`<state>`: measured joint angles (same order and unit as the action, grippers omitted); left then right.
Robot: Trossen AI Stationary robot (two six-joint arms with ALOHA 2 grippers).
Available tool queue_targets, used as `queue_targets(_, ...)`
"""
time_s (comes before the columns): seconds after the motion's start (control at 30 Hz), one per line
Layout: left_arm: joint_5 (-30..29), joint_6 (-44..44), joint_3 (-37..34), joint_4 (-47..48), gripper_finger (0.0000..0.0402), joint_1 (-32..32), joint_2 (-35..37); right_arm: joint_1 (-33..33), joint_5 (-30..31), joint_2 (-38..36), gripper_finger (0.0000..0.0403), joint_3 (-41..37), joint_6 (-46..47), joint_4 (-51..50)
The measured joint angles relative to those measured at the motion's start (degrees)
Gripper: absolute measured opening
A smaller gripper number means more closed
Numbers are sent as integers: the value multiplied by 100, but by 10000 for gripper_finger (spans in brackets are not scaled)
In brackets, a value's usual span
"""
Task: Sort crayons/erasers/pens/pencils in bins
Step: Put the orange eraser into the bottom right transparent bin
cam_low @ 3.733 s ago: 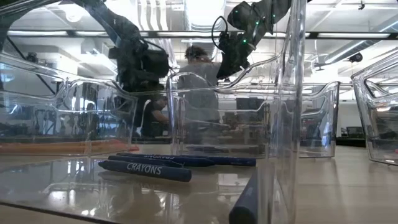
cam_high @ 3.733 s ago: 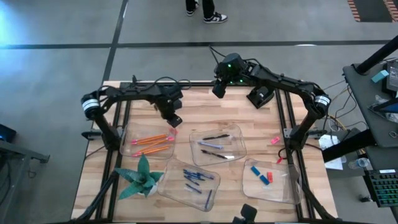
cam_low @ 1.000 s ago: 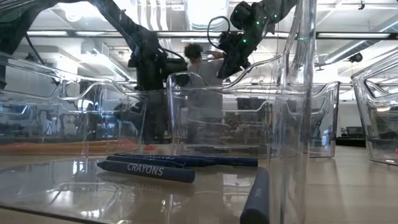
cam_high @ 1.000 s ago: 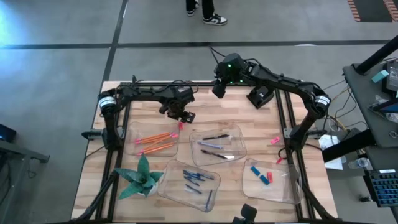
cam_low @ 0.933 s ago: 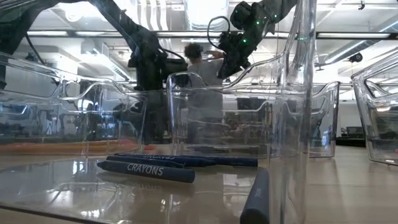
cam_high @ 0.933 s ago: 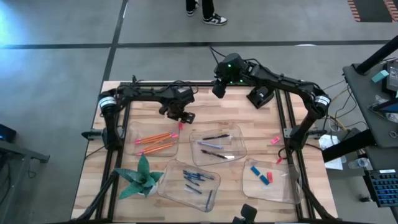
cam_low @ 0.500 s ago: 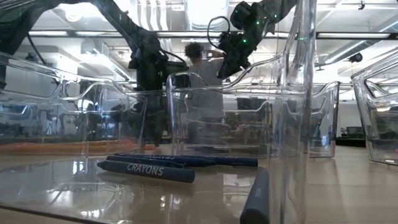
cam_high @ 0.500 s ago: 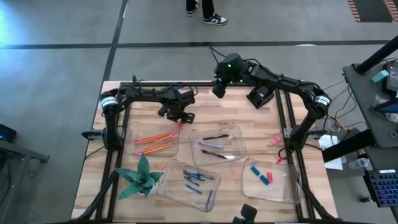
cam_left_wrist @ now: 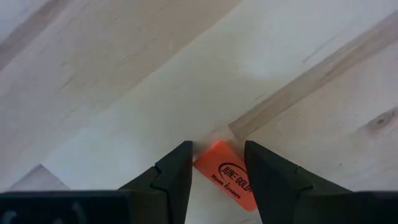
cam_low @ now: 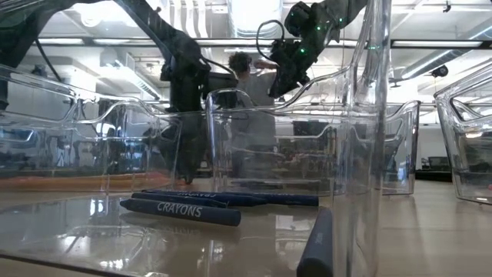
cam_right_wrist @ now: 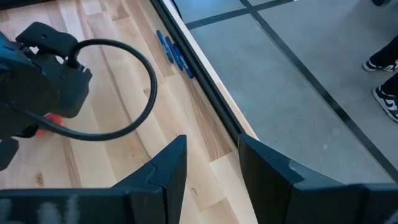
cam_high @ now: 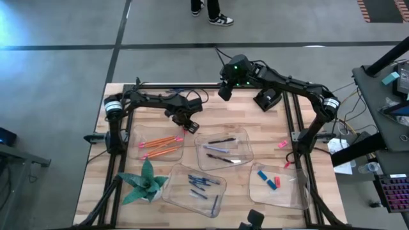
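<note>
My left gripper (cam_high: 184,124) is open and low over the table, just beyond the far edge of the pencil bin (cam_high: 134,137). In its wrist view (cam_left_wrist: 217,168) its two fingers stand close on either side of an orange-pink eraser (cam_left_wrist: 227,177) that lies flat on the wood; the eraser shows as a pink speck in the high view (cam_high: 182,130). My right gripper (cam_high: 225,89) is open and empty, held high above the table's far edge. Orange pencils (cam_high: 156,145) lie in their bin. Three erasers (cam_high: 273,181) lie in the near right bin.
A bin with dark pens (cam_high: 223,148) and a bin with blue crayons (cam_high: 195,185) stand near the middle. A green paper plant (cam_high: 146,181) sits near left. A loose pink eraser (cam_high: 282,144) lies at the right. Blue sticks (cam_right_wrist: 173,50) lie by the far edge.
My left gripper has gone down and a little to the right, onto the orange-pink eraser beyond the pencil bin. The eraser has stayed where it was.
</note>
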<state>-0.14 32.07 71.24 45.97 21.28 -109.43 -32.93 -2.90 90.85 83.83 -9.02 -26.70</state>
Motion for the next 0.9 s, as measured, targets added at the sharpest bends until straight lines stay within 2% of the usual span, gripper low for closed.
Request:
queue_targets(0.13, -43, -254, 104, -38, 137, 0, 78, 0, -2, 0, 137, 0, 0, 0)
queue_targets(0.43, 68, 1017, 80, 168, 192, -39, 210, 0, 0, 0, 137, 0, 2, -2)
queue_targets(0.77, 144, 1260, 44, 146, 196, -100, 71, 1, 1, 0, 137, 0, 1, 0)
queue_targets(0.9, 32, 1245, 97, 123, 185, -115, -85, 2, -2, 0, 137, 0, 0, 0)
